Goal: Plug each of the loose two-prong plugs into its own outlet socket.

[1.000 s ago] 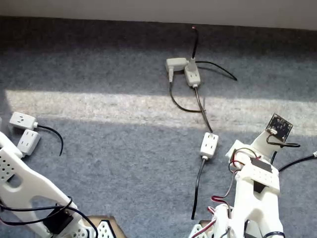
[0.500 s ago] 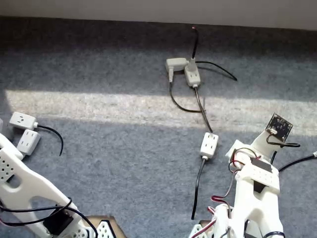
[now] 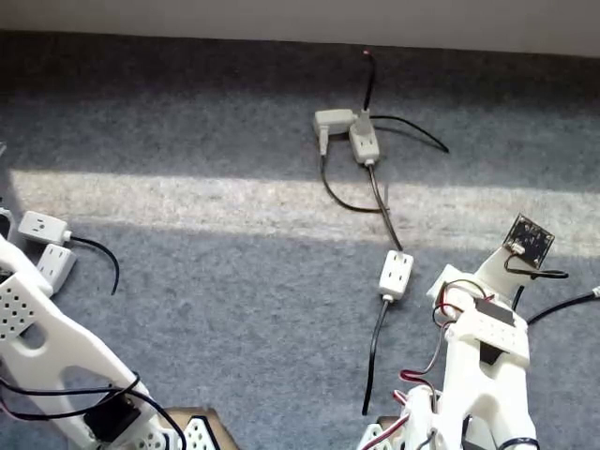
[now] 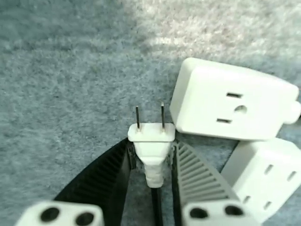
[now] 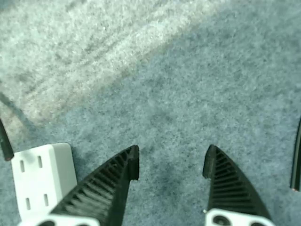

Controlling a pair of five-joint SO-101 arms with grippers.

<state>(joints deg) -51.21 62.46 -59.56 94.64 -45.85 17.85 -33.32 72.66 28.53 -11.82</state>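
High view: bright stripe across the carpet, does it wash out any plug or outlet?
High view: the sunlit band crosses a black cord; the middle outlet lies in shade. Left wrist view: the held plug is shaded, carpet brighter past the outlet block. Right wrist view: lit carpet beyond the right gripper.

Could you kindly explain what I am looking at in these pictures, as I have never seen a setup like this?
These are two small white robot arms, a left arm and a right arm, on a grey carpet. One picture looks down from above. The other two come from a camera on each arm's wrist. The left gripper is closed on a white two-prong plug, close to a white outlet block and a second block. The right gripper is open over the carpet, near a third outlet block.
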